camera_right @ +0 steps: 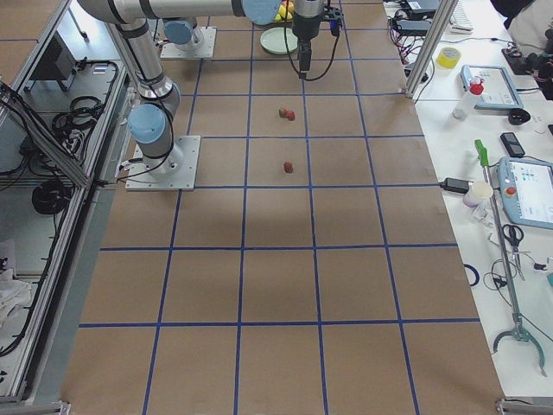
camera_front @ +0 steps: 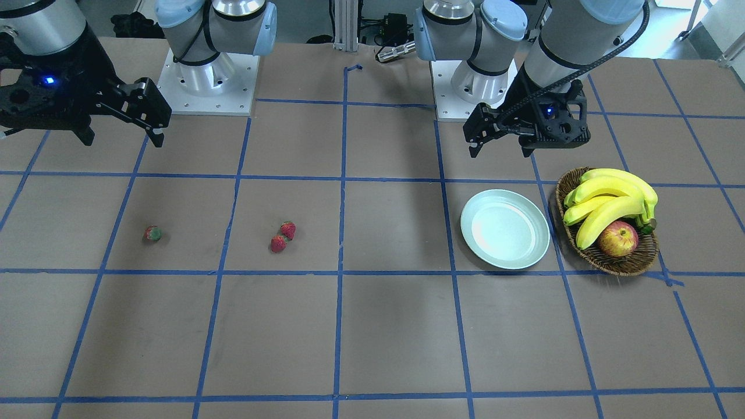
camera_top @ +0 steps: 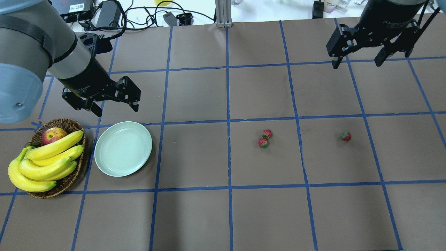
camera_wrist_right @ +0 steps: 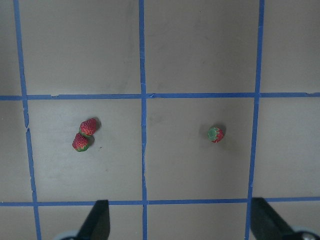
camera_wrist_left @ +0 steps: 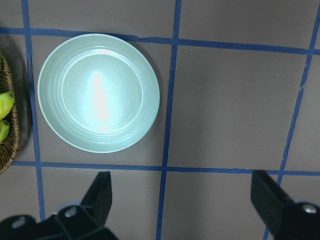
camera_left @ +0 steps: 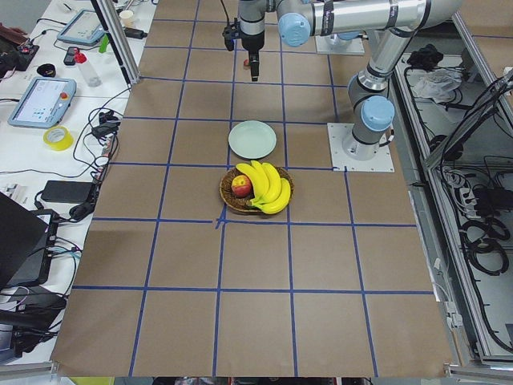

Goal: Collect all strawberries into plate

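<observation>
1. Plate [camera_top: 123, 149]: pale mint-green, round, lying flat on the table [camera_top: 195, 209]; nothing in it.
2. Strawberries [camera_top: 267, 134]: 3 in all, none in the plate. 2 lie touching each other on the table, well apart from the plate, on the side away from the basket.
3. Third strawberry [camera_top: 345, 136]: alone, farther from the plate along the same line.
4. Left gripper [camera_top: 115, 108]: fingers spread wide, holding nothing, raised near the plate's rim on the strawberry side.
5. Right gripper [camera_top: 356, 64]: fingers spread, holding nothing, raised well apart from the plate, between the touching pair and the third strawberry.
6. Basket [camera_top: 66, 122]: brown wicker, just beside the plate, opposite the strawberries; holds bananas [camera_top: 48, 157] and 1 apple [camera_top: 53, 135].
</observation>
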Available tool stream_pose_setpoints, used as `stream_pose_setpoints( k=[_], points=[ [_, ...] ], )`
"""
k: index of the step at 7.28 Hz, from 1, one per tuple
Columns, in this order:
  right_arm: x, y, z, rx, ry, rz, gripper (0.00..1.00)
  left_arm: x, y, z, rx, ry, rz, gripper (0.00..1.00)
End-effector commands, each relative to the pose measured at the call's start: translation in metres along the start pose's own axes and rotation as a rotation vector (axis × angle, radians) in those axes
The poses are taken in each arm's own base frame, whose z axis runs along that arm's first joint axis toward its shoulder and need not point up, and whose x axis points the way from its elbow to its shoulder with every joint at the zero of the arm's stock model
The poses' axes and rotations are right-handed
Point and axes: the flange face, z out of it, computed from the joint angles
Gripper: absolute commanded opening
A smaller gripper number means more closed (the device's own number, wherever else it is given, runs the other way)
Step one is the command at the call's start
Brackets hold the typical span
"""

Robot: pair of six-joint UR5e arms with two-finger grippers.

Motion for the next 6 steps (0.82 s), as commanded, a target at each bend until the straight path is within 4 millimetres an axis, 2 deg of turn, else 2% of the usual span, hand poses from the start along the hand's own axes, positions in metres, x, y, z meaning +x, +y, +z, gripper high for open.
stream_pose_setpoints(
  k=[1, 3, 5, 6],
  points=[
    [-0.001, 0.001, 0.002, -0.005, -0.001, -0.001, 1.0, -0.001, -0.001, -0.002, 0.004, -0.009, 0.007, 1.0],
    [-0.002, -0.012, 0.017, -0.017, -0.005, 0.016, 1.0, -0.006, 0.003, -0.012, 0.016, -0.052, 0.004, 1.0],
    [-0.013, -0.049, 0.059, -0.023, -0.017, 0.135, 1.0, -0.001, 0.006, -0.028, 0.023, -0.043, 0.009, 1.0],
    [-0.046, -0.053, 0.081, -0.02, -0.014, 0.133, 1.0, 0.001, 0.003, -0.04, 0.038, -0.041, 0.009, 1.0]
  ],
)
